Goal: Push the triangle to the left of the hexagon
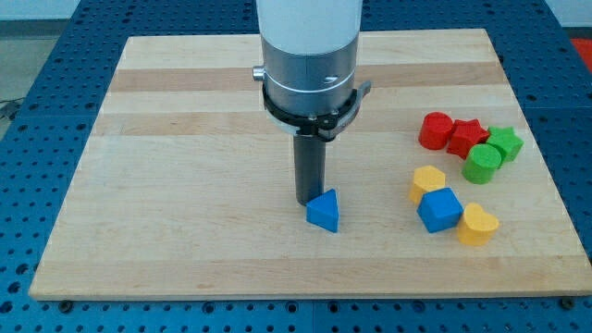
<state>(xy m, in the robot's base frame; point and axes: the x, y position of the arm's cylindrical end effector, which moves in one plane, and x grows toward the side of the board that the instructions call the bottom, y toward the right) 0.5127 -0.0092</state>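
**Tip right up against the blue triangle, seven other blocks off to the right**

Quick count first: eight blocks on the board [185, 240]. Two blue, two red, two green, two yellow.

- Blue: the triangle [324, 211], sitting a bit below the middle of the board, plus a blue cube [438, 209] over on the view's right.
- Red: a red cylinder [435, 130] and a red star [466, 137], touching each other.
- Green: a green star [505, 142] and a green cylinder [482, 163], jammed in next to the red star.
- Yellow: a yellow hexagon [427, 180], I think, though the shape is small and hard to call, just above-left of the cube, and a yellow heart [476, 224] just below-right of it.

My tip [308, 200] is down on the board at the triangle's upper left, touching it or as good as. No fingers on this thing, so nothing to open or close, it's just a straight rod.

The triangle is left of the hexagon and a little lower, with a clear stretch of wood between them. Nothing stands in that gap. The cube and heart sit just past the hexagon, and the red and green bunch is higher up near the right edge.

The big silver arm body [308, 65] hangs over the top middle of the board and hides some of the wood behind it. The blue pegboard [28, 185] shows all round the board.
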